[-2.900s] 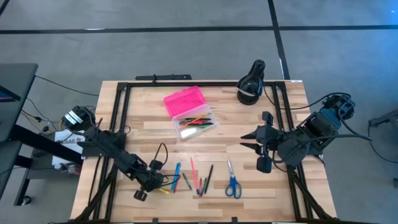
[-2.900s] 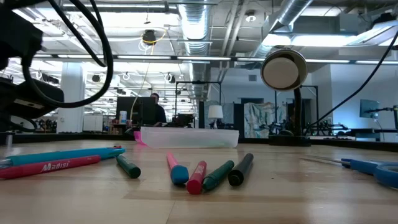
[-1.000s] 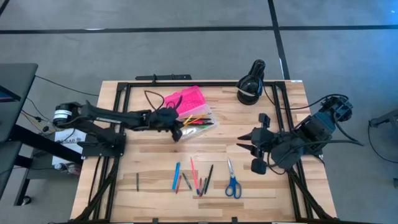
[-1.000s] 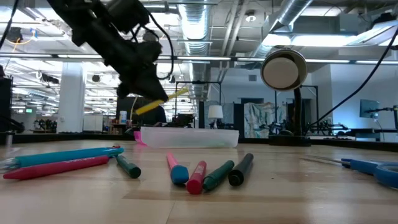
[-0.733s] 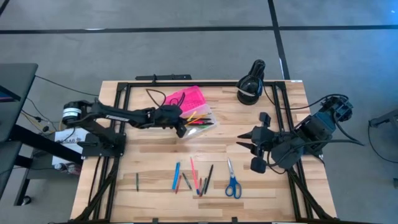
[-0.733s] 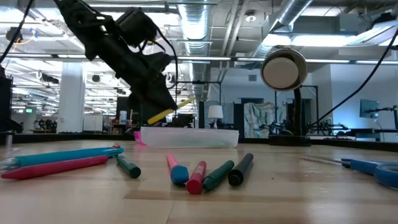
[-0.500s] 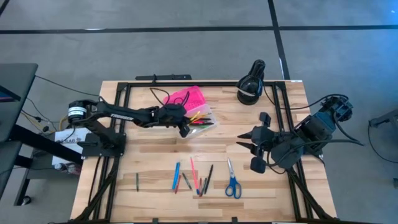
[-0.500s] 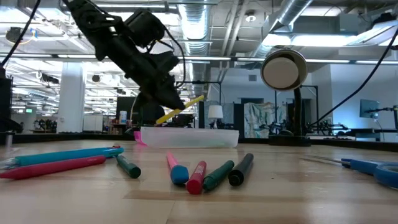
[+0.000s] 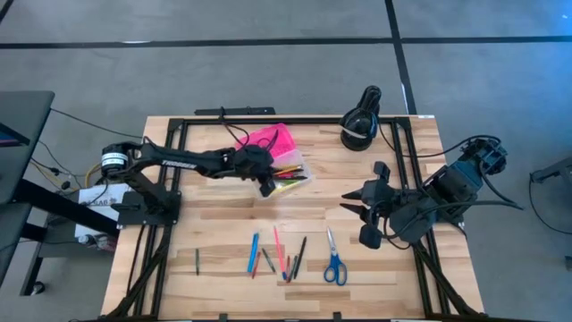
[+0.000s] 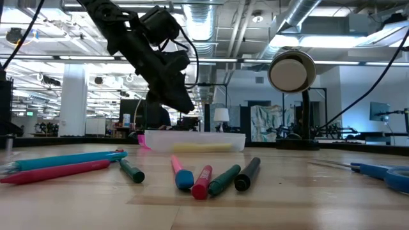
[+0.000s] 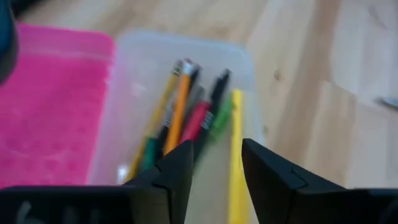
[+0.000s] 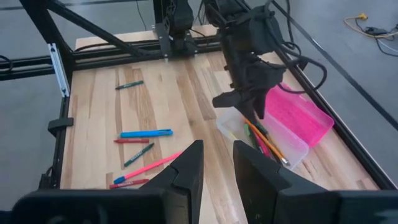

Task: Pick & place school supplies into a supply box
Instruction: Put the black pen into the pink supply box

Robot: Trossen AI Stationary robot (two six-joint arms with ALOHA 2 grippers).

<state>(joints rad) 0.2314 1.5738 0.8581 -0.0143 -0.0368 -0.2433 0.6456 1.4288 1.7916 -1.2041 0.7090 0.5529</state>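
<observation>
- My left gripper (image 9: 266, 186) hangs over the near end of the clear plastic base of the pencil case (image 9: 288, 177), fingers spread with nothing between them; the left wrist view shows the yellow pencil on the box floor below the gap.
- Change noted: half a second ago a yellow pencil (image 11: 236, 155) sat slanted in my fingers above the box. It now lies flat inside the base, beside the orange, pink, green and dark pens (image 11: 193, 118) already there. Judgement: this item is delivered.
- The bright pink textured lid (image 9: 266, 139) lies open flat on the far side of the base.
- Remaining on the wooden table (image 9: 402, 268): a row of loose pens and pencils (image 9: 277, 255) near the front edge, a lone dark green pencil (image 9: 197, 260) to their left, and the blue-handled scissors (image 9: 334, 266). The job looks well short of finished.
- My right gripper (image 9: 368, 211) waits above the table's right side, fingers parted and empty.
- View comparison: the low view shows the yellow pencil only as a pale band through the box wall; the left wrist view shows how the contents lie. Only the high view shows the scissors whole.
</observation>
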